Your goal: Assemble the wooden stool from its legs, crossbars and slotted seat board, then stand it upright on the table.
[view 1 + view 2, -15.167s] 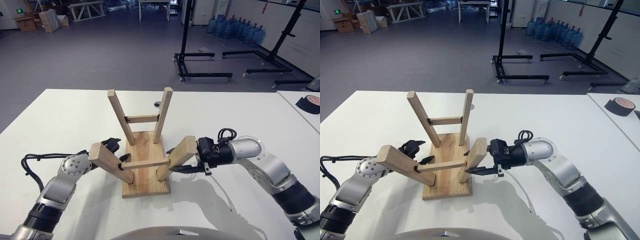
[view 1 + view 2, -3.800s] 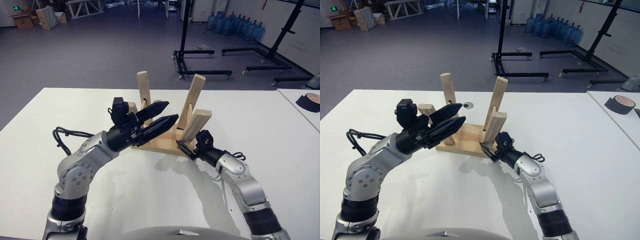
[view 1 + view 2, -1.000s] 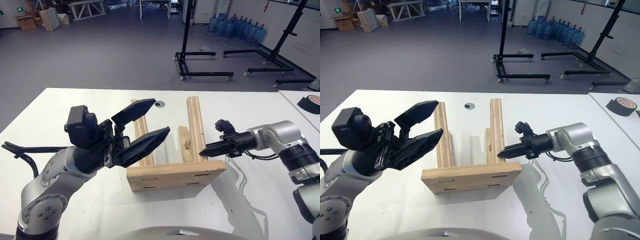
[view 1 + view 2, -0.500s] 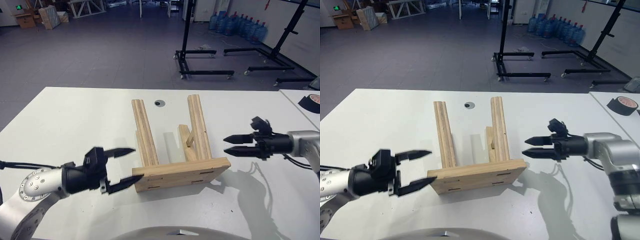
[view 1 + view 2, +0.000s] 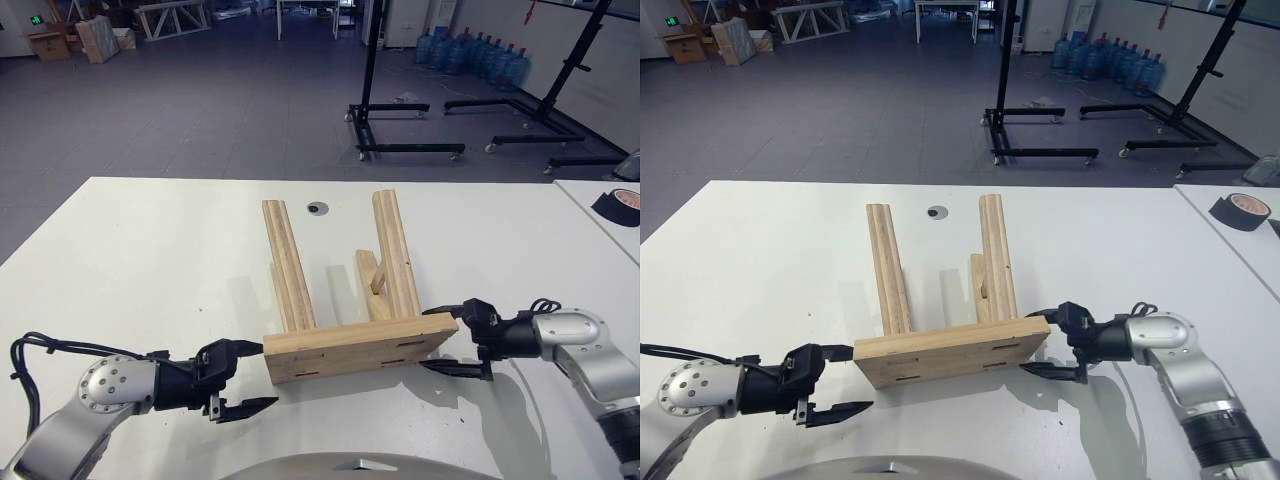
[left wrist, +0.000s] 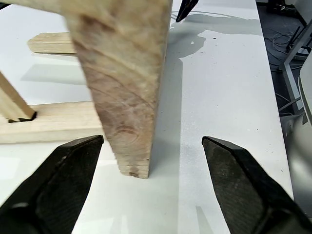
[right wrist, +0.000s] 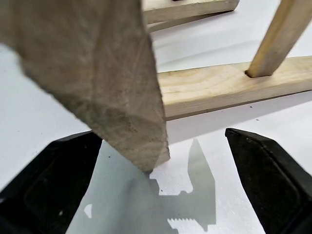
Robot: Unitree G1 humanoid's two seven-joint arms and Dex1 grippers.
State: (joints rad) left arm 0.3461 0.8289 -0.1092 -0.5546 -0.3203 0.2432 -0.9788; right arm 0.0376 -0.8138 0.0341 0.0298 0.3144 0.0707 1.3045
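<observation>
The assembled wooden stool lies on its side on the white table (image 5: pixel 130 260). Its seat board (image 5: pixel 360 348) stands on edge facing me, and the legs (image 5: pixel 288 262) point away, joined by a crossbar (image 5: pixel 372 275). My left gripper (image 5: pixel 262 375) is open at the board's left end, one finger above and one below. In the left wrist view the board's end (image 6: pixel 129 87) stands between the two fingers (image 6: pixel 58 180) with gaps on both sides. My right gripper (image 5: pixel 428 339) is open around the board's right end (image 7: pixel 97 73), its fingers (image 7: pixel 273 170) apart from the wood.
A black tape roll (image 5: pixel 620 205) lies at the table's far right. A small round hole (image 5: pixel 318 208) sits in the tabletop beyond the legs. Black wheeled frames (image 5: pixel 410 150) stand on the floor behind the table.
Both grippers have closed in on the seat board: the left moved to its left end, the right came in from the right to straddle its right end. The stool has turned from upside down onto its side.
</observation>
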